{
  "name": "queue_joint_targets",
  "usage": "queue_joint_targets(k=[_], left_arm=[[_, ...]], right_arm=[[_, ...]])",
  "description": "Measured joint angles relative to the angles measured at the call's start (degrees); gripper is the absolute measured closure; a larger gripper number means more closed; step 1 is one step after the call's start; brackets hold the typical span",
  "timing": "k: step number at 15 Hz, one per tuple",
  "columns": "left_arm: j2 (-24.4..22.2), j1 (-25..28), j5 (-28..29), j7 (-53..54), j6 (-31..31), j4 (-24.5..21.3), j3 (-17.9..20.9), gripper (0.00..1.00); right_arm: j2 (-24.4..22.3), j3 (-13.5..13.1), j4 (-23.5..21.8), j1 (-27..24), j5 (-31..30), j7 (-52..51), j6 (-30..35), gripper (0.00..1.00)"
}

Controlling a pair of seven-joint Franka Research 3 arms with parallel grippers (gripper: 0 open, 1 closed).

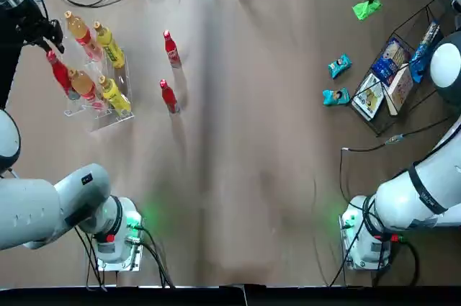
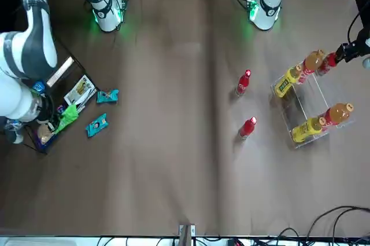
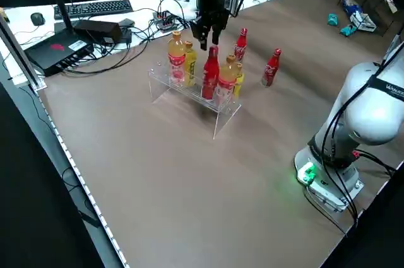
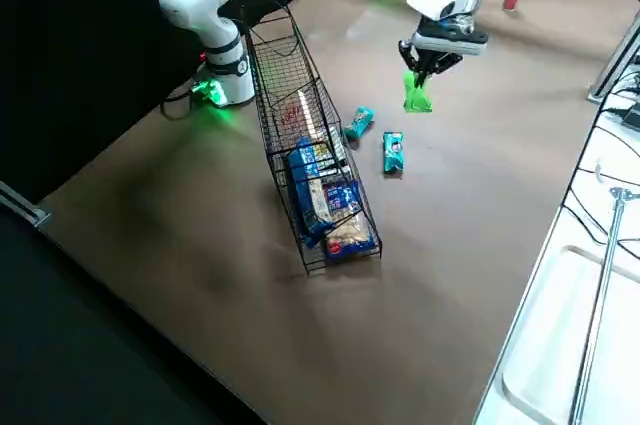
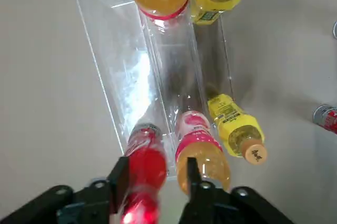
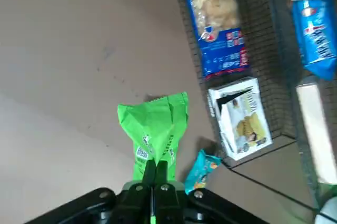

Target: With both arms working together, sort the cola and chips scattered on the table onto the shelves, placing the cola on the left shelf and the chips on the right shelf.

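I see one cola in the clear rack between my left gripper's parted fingers, two colas beyond. My right gripper's fingers pinch the green chips; those and two teal bags nearby still need racking.

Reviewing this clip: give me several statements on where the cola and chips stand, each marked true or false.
1. The right hand grips the green chips bag. True.
2. Both teal-blue chips bags are inside the black wire rack. False: both bags lie on the table beside the rack.
3. Two cola bottles stand on the table outside the clear rack. True.
4. The clear rack holds only cola. False: orange bottles and yellow bottles are in it too.
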State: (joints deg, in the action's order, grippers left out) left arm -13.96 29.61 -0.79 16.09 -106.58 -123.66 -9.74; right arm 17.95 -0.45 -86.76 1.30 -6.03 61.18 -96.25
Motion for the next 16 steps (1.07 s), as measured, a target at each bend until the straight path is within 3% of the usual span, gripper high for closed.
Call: queue_joint_targets(k=[3,6,12,14,16], left_arm=[[-0.3,-0.1,0.0,0.0,-0.2,0.2,-0.4,0.24],[-0.3,-0.3,0.0,0.0,-0.3,0.8,-0.5,0.19],[-0.1,-0.5,-0.1,0.0,-0.4,1.7,-1.0,0.15],[1.2,-0.5,-0.2,-0.1,-0.5,3.6,-3.0,0.13],[3.0,-0.6,-0.2,-1.0,-0.5,5.1,-5.3,0.05]], right_arm=[[-2.2,-0.2,0.9,-2.2,-0.4,-5.1,4.5,0.99],[-5.7,-0.3,1.9,-4.8,-1.8,-9.2,8.3,0.99],[-9.7,-0.5,7.4,-6.2,-11.5,-19.6,15.3,0.99],[-9.8,-0.7,9.9,-7.3,-15.0,-24.4,16.8,0.99],[-9.8,-0.8,10.7,-8.1,-18.4,-27.6,16.9,0.99]])
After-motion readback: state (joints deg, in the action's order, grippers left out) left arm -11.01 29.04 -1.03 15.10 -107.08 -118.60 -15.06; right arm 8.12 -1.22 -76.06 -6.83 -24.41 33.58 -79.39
